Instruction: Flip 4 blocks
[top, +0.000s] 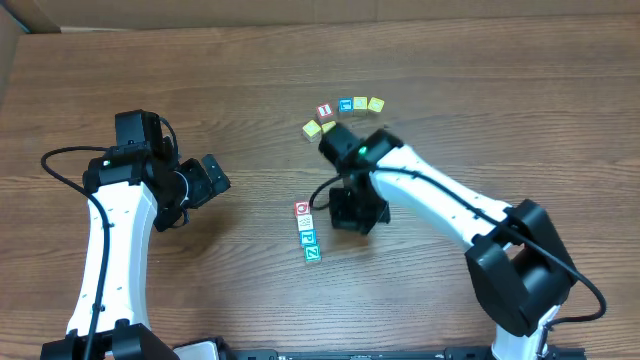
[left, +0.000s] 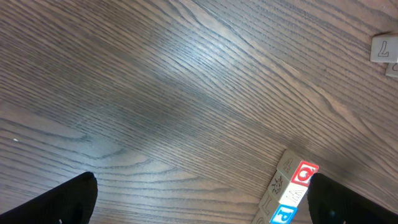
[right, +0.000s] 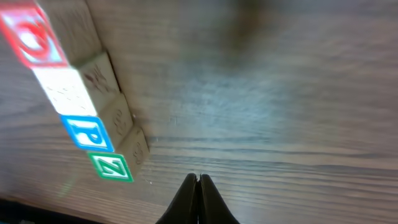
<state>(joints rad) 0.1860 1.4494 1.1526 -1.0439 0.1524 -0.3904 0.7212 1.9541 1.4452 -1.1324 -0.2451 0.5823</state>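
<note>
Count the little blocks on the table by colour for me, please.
Red blocks: 2
Blue blocks: 2
Yellow blocks: 4, one partly hidden
Whitish block: 1
Green block: 1
Total: 10

In the left wrist view the blue "P" block (left: 283, 215) is cut by the bottom edge, and a pale cube (left: 384, 48) by the right edge. In the right wrist view the red "O" block (right: 30, 37) is blurred.
</note>
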